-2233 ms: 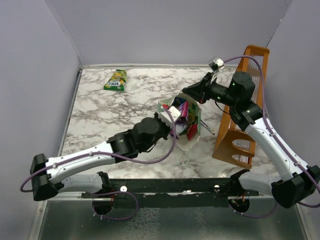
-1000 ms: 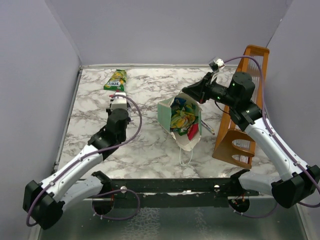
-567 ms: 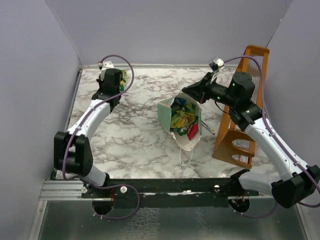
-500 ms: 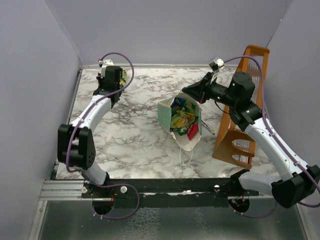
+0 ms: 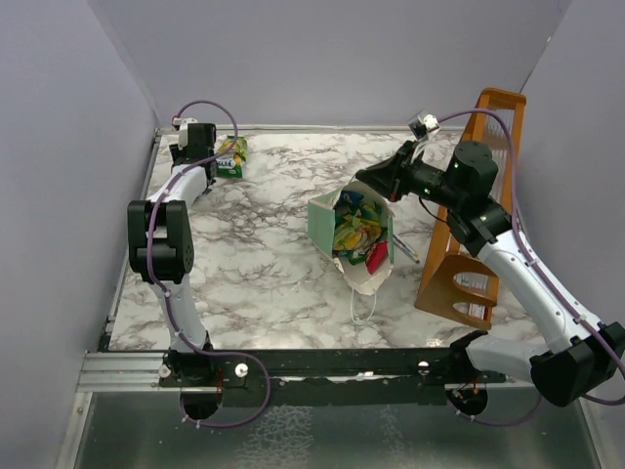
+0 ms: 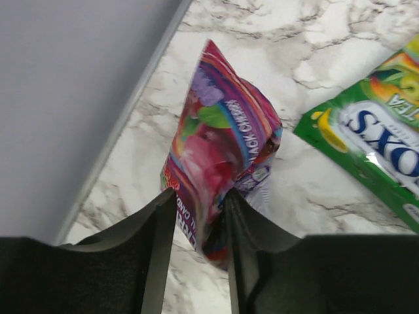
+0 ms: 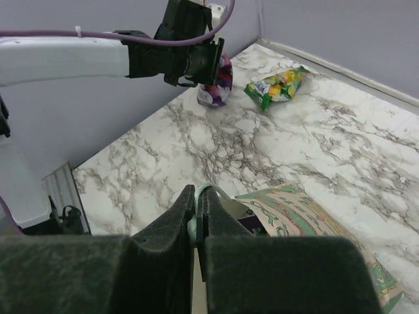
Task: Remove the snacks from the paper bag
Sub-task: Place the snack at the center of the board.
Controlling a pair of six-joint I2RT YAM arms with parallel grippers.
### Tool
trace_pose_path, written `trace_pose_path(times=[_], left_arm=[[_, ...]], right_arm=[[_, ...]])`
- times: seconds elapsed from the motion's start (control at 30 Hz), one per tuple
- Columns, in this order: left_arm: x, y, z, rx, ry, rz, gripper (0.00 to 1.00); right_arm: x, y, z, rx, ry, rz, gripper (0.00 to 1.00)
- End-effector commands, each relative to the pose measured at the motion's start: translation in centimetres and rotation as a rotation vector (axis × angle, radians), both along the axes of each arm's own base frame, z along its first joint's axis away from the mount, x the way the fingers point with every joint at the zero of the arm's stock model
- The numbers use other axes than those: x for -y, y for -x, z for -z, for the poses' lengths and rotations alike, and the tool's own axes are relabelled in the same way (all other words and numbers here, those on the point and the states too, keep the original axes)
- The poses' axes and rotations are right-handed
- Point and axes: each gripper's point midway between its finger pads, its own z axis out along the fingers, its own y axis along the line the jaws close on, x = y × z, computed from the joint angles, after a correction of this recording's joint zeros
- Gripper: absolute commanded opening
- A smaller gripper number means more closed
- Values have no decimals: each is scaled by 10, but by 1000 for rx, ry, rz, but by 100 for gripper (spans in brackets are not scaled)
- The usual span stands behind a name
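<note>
One purple packet [image 6: 219, 140] is pinched by its near end in the left pincer [image 6: 198, 196]. The jaws press on the foil from both sides, and its long axis runs off toward 12 o'clock in the wrist view. Can't tell if the far tip touches the table [image 6: 314, 39] yet. Just beside it at 3 o'clock lies the green-yellow packet [image 6: 373, 150].

From above, that's all in the table's 11 o'clock corner. The paper bag [image 5: 322, 223] sits well apart, roughly 4 o'clock from that pincer, with more snacks [image 5: 354, 227] showing in its mouth. The right pincer [image 7: 198, 193] is clamped on the bag's rim, so that arm's nearer.

Two seconds back the left one was at the bag's mouth, and a second back it was mid-table. Bag and right arm haven't budged. I'd guess drop next.
</note>
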Motion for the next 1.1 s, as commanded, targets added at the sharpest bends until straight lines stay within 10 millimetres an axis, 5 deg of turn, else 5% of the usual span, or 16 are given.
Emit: trace_pose_path(times=[0.0, 0.17, 0.3, 0.4, 0.77, 0.87, 1.07], left_arm=[[26, -15, -6, 77, 136, 55, 49], [46, -2, -49, 193, 269, 78, 76], [79, 25, -114, 380, 390, 172, 82], [108, 58, -140, 481, 487, 270, 84], [211, 185, -93, 439, 707, 668, 82], [230, 209, -108, 462, 725, 773, 77], [277, 242, -171, 600, 735, 1073, 79]], right_arm=[[-1, 2, -22, 76, -51, -11, 1], [0, 3, -21, 75, -46, -9, 1], [1, 4, -21, 84, -47, -4, 1], [1, 4, -20, 85, -45, -8, 1], [0, 4, -16, 79, -35, -13, 1], [-1, 4, -17, 79, -41, -19, 1], [-4, 4, -19, 76, -50, -33, 1]])
